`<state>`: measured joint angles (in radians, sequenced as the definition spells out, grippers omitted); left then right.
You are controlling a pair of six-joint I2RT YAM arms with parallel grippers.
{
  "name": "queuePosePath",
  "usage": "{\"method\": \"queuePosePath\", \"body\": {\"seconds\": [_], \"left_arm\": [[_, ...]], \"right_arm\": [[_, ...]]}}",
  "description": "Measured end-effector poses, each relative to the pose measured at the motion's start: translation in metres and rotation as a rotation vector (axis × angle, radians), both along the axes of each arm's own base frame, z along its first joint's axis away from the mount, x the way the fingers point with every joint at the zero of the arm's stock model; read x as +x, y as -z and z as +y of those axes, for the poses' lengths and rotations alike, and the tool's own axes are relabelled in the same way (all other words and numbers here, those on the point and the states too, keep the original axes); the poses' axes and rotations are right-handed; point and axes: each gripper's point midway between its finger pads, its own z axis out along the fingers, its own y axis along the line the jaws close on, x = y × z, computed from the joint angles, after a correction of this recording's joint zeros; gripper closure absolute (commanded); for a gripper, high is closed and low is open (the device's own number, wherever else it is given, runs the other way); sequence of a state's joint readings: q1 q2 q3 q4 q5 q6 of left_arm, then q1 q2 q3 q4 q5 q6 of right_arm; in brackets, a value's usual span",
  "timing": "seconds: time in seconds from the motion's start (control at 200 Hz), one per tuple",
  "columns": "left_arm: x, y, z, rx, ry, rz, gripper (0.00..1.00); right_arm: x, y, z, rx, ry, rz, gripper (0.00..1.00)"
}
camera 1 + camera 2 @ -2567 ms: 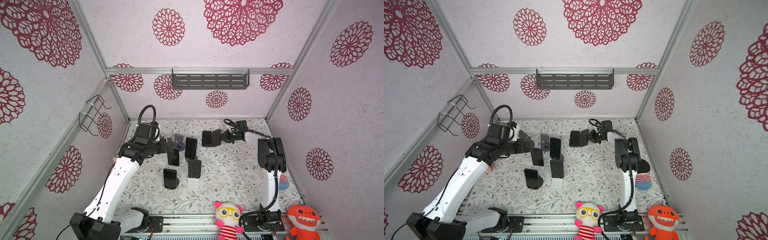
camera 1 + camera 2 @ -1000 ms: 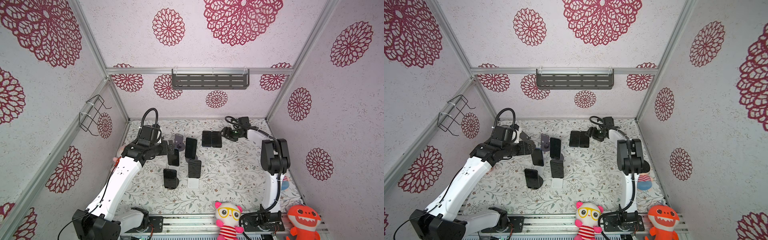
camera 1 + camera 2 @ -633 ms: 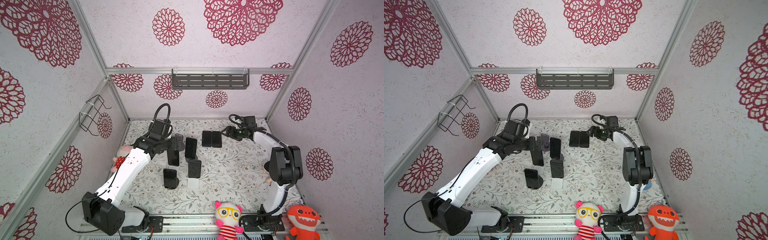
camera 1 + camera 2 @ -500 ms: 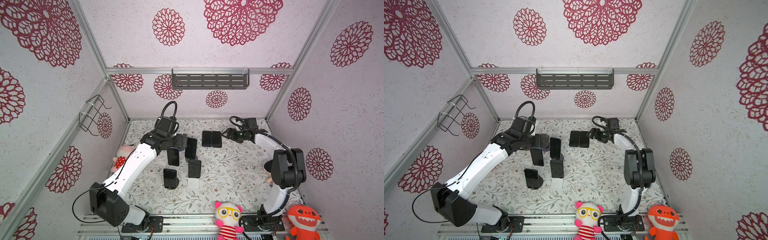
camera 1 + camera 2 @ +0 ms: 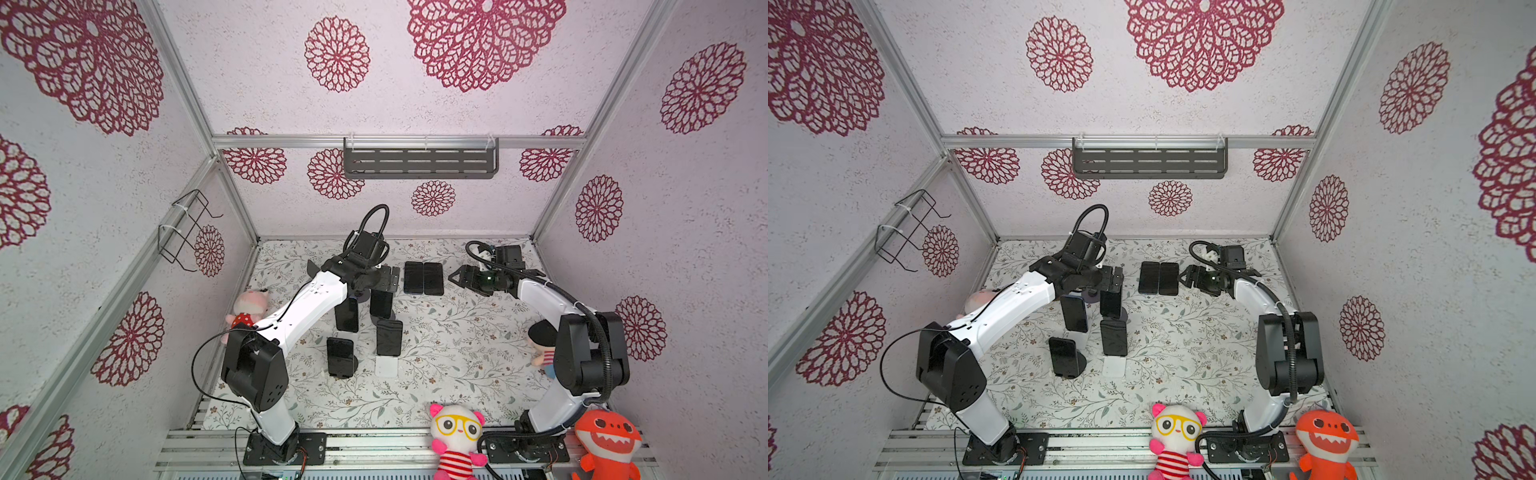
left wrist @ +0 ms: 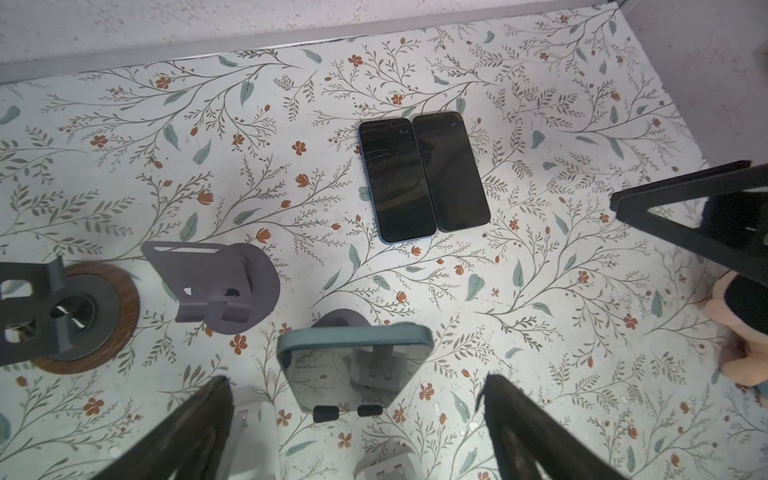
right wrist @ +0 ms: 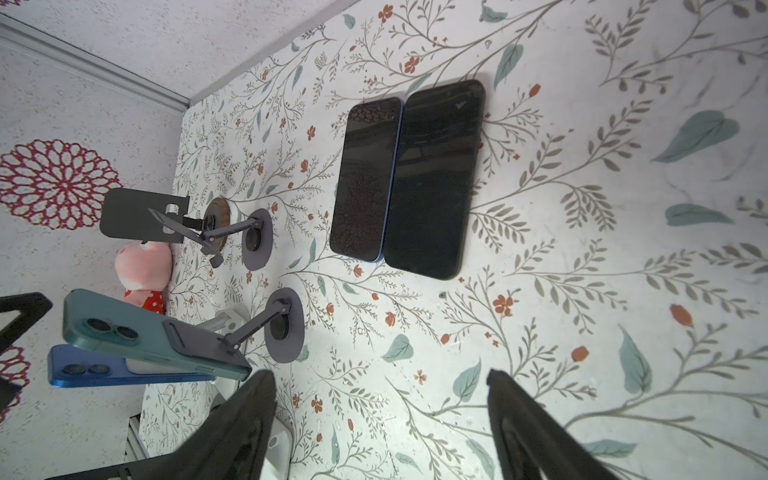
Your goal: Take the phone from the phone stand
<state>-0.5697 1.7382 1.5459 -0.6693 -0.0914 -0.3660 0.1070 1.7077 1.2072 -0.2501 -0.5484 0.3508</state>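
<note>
Teal phone (image 6: 353, 337) on stand (image 7: 284, 332) now sits btwn spread jaws of your L gripper (image 6: 355, 380), arm swung in. R gripper (image 7: 379, 374), open/empty, backed off flat phones (image 7: 432, 178). Grasp likely next.

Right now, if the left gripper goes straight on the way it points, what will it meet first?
Most likely the teal phone: in the left wrist view its top edge lies between the open fingers of the left gripper. How near, I cannot tell.
</note>
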Motion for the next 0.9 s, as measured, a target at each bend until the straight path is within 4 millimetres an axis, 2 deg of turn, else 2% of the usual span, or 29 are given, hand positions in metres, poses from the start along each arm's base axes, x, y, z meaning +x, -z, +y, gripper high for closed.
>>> {"method": "queuePosePath", "body": {"seconds": [0.145, 0.425, 0.696, 0.896], "left_arm": [[0.003, 0.013, -0.002, 0.022, 0.011, 0.017, 0.03], [0.009, 0.013, -0.011, -0.008, 0.035, -0.002, 0.02], [0.011, 0.038, -0.013, 0.013, 0.036, 0.036, 0.03], [0.008, 0.047, -0.01, 0.025, 0.026, 0.05, 0.01]], "right_arm": [[0.002, -0.002, 0.001, 0.005, -0.004, -0.012, 0.18], [0.003, -0.002, 0.0, 0.006, -0.002, -0.018, 0.18], [0.004, -0.002, -0.003, 0.006, 0.004, -0.021, 0.18], [0.005, -0.002, -0.003, 0.007, 0.006, -0.028, 0.18]]}}
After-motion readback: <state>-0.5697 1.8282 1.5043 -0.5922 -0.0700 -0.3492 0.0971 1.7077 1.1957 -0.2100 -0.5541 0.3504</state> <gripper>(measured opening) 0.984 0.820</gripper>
